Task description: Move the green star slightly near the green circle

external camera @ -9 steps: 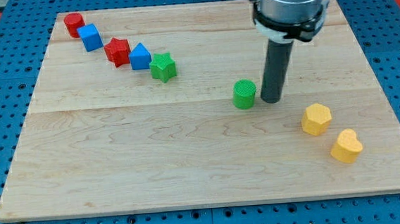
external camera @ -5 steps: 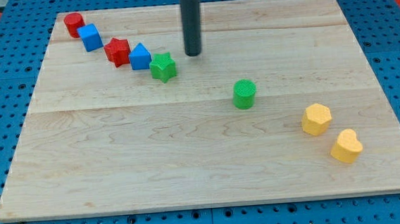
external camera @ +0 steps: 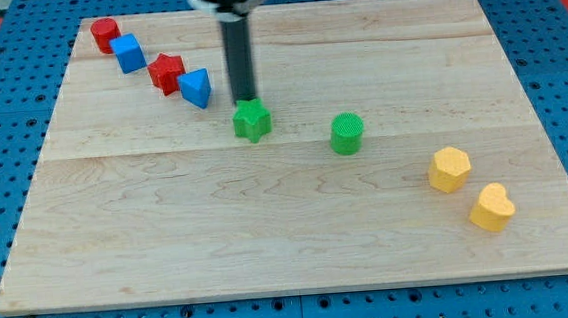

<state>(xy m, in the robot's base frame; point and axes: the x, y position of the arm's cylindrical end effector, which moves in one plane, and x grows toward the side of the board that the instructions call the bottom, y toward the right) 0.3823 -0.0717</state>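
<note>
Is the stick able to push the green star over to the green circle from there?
Probably yes: my tip sits just above the green star, and bare board lies between it and the green circle.

The bench (external camera: 300,248) is pale blond wood with fine grain and faint seams across it; around it lies a blue pegboard (external camera: 3,149) dotted with dark holes; upper left sit a red cylinder (external camera: 105,33), a blue cube (external camera: 128,53), a red star (external camera: 167,73) and a blue triangle (external camera: 197,87); the green star (external camera: 251,119) and ridged green circle (external camera: 346,133) are bright green; lower right, a yellow hexagon (external camera: 449,167) and yellow heart (external camera: 492,207); the rod (external camera: 241,57) is dark grey.
</note>
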